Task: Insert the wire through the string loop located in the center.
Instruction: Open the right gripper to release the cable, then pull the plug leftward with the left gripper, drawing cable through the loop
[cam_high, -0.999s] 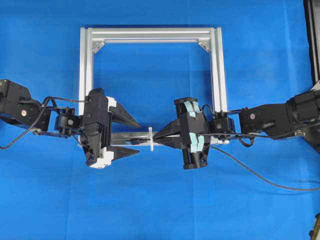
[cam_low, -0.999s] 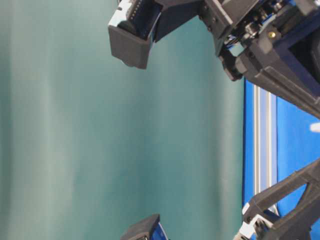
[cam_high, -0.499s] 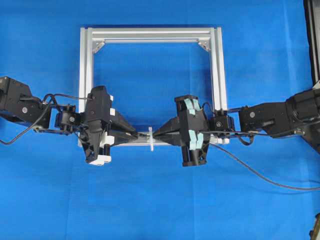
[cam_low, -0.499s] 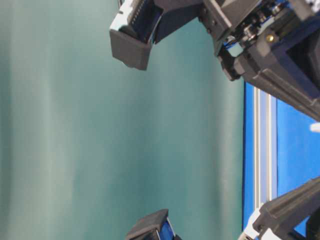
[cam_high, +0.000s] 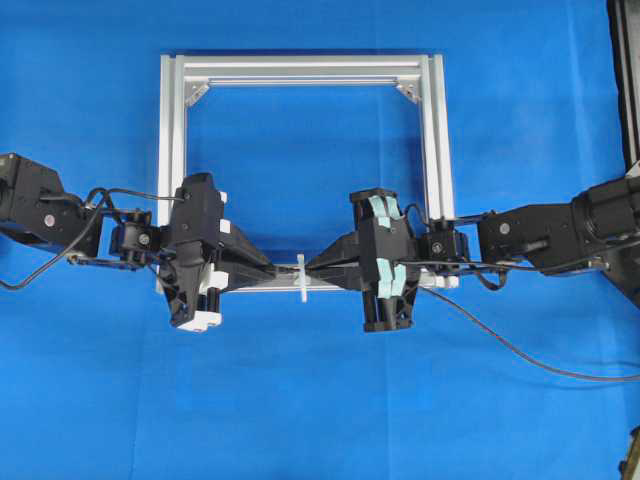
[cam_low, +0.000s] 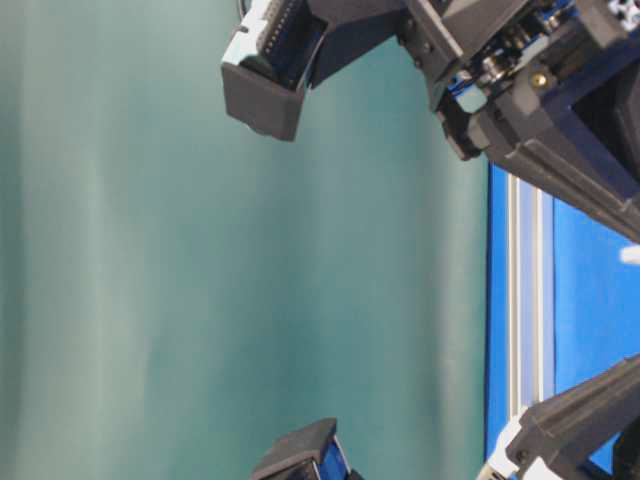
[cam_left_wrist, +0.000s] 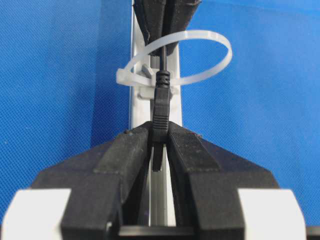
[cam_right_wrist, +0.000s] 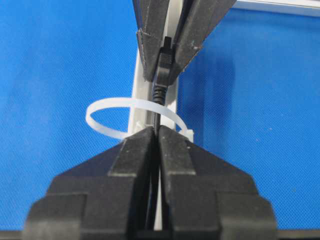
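left wrist: left tool (cam_left_wrist: 159, 145) clamps wire (cam_left_wrist: 161, 107) plug, wire through string loop (cam_left_wrist: 210, 65).

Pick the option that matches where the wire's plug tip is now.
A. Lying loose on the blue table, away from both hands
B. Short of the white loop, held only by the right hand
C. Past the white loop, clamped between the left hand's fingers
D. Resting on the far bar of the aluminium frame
C: in the left wrist view the wire runs through the string loop and its plug sits clamped in the left hand.
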